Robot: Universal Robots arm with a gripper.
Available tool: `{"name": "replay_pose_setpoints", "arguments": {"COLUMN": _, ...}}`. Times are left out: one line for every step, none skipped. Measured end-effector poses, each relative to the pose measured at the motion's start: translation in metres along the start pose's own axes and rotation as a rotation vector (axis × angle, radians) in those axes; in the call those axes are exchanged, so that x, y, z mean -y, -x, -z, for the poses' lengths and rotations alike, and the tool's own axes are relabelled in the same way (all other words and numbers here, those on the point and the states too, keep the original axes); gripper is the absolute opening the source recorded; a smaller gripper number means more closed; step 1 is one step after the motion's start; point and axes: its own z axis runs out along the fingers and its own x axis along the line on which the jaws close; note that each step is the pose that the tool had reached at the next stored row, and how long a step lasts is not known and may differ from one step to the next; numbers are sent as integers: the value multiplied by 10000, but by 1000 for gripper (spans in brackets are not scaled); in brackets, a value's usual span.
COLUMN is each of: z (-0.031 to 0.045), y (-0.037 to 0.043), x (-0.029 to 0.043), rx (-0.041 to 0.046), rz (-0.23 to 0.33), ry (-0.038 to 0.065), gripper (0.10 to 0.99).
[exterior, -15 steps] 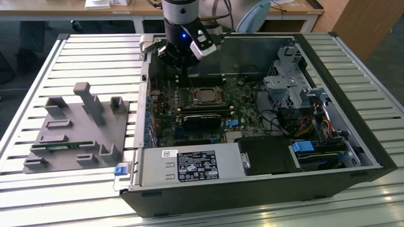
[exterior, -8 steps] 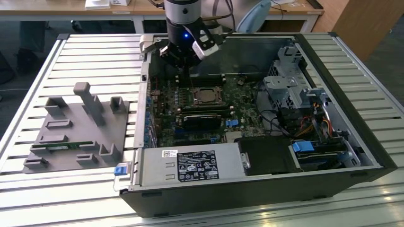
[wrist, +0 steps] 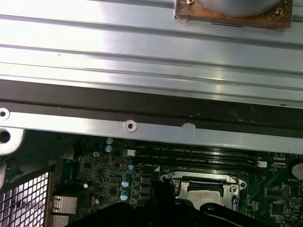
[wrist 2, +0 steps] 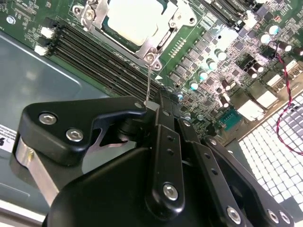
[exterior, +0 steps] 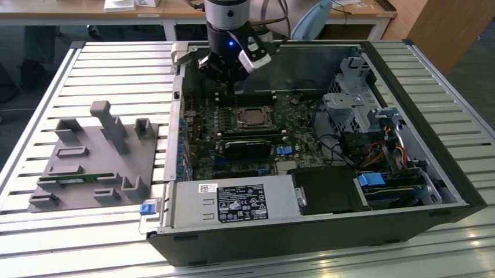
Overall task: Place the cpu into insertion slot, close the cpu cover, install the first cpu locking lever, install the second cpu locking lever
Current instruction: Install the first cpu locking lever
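Claw (exterior: 225,80) is hanging over the far part of the board (exterior: 203,157) inside the open case (exterior: 309,238), just beyond the slot (wrist 2: 93,18). In the second wrist view the claw (wrist 2: 151,103) is looking pinched narrow, its tips meeting on the end of a thin wire lever (wrist 2: 148,82). The lever is running straight from the tips to a screw at the corner of the cover (wrist 2: 158,41).

The cpu (exterior: 251,117) is sitting flat in the slot, its pale metal top (wrist 2: 132,19) showing through the square opening of the cover, which is lying down over it. Long black memory slots (wrist 2: 99,59) are running just beside the cover, between it and the case wall. In the first wrist view the cpu (wrist: 204,186) is showing just ahead of the dark body of the claw (wrist: 161,189).

The case is resting on a slatted table (exterior: 116,69). A grey fixture (exterior: 93,162) is standing on the table at the exterior view's left, well apart from the claw.
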Motion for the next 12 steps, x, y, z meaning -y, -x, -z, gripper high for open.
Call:
{"name": "replay_pose_setpoints", "arguments": {"z": 0, "y": 4, "x": 0, "rx": 0, "rz": 0, "ry": 0, "gripper": 106}}
{"name": "replay_pose_setpoints", "arguments": {"z": 0, "y": 8, "x": 1, "rx": 0, "rz": 0, "ry": 1, "gripper": 106}}
{"name": "replay_pose_setpoints", "arguments": {"z": 0, "y": 13, "x": 1, "rx": 0, "rz": 0, "ry": 0, "gripper": 106}}
{"name": "replay_pose_setpoints", "arguments": {"z": 0, "y": 17, "x": 1, "rx": 0, "rz": 0, "ry": 0, "gripper": 106}}
{"name": "replay_pose_setpoints", "arguments": {"z": -1, "y": 22, "x": 1, "rx": 0, "rz": 0, "ry": 0, "gripper": 106}}
{"name": "replay_pose_setpoints", "arguments": {"z": -1, "y": 26, "x": 2, "rx": 0, "rz": 0, "ry": 0, "gripper": 106}}
{"name": "replay_pose_setpoints", "arguments": {"z": -1, "y": 31, "x": 2, "rx": 0, "rz": 0, "ry": 0, "gripper": 106}}
{"name": "replay_pose_setpoints", "arguments": {"z": -1, "y": 35, "x": 2, "rx": 0, "rz": 0, "ry": 1, "gripper": 106}}
{"name": "replay_pose_setpoints", "arguments": {"z": -1, "y": 40, "x": 3, "rx": 0, "rz": 0, "ry": 0, "gripper": 106}}
{"name": "replay_pose_setpoints", "arguments": {"z": -1, "y": 43, "x": 3, "rx": 0, "rz": 0, "ry": 0, "gripper": 106}}
{"name": "replay_pose_setpoints", "arguments": {"z": -1, "y": 47, "x": 3, "rx": 0, "rz": 0, "ry": 0, "gripper": 106}}
{"name": "replay_pose_setpoints", "arguments": {"z": -2, "y": 50, "x": 4, "rx": 1, "rz": 0, "ry": 0, "gripper": 106}}
